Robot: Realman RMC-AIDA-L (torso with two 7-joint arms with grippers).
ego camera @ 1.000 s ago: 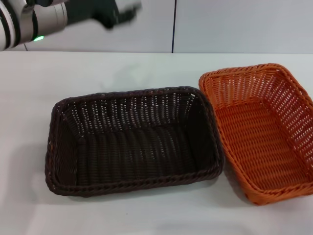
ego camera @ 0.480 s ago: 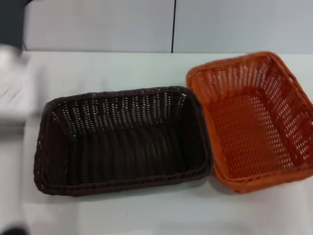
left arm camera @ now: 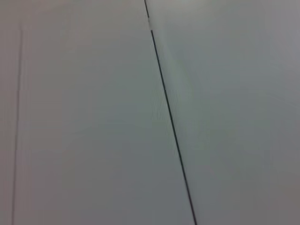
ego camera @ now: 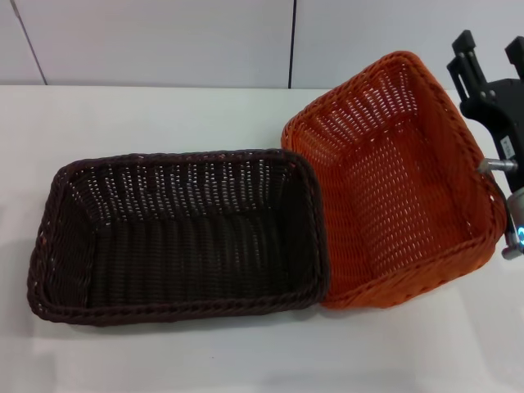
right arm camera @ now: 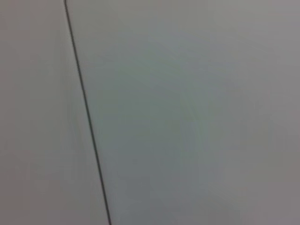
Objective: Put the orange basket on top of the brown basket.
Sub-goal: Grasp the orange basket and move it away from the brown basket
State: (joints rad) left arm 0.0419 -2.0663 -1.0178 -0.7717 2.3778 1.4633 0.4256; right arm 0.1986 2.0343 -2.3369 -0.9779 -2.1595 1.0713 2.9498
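A white tabletop point(ego camera: 164, 360) fills my head view, backed by a pale grey panelled wall point(ego camera: 164, 41) with a thin dark vertical seam at 12 o'clock. At 9 o'clock of the scene the brown basket point(ego camera: 176, 237) sits flat on the tabletop, open side up, its long side running across the view. Just beside it, at 3 o'clock, the orange basket point(ego camera: 393, 184) is tilted, its far-right side raised so that its open mouth leans toward the brown basket; its near-left rim touches or slightly overlaps the brown basket's right rim. My right end effector point(ego camera: 491, 98) is at the raised outer edge of the orange basket, at 2 o'clock of the scene, black and partly cut off by the picture edge; its fingers are apart, not clamped on the rim. My left end effector is out of sight. Both wrist views show only pale grey wall crossed by a thin dark seam.
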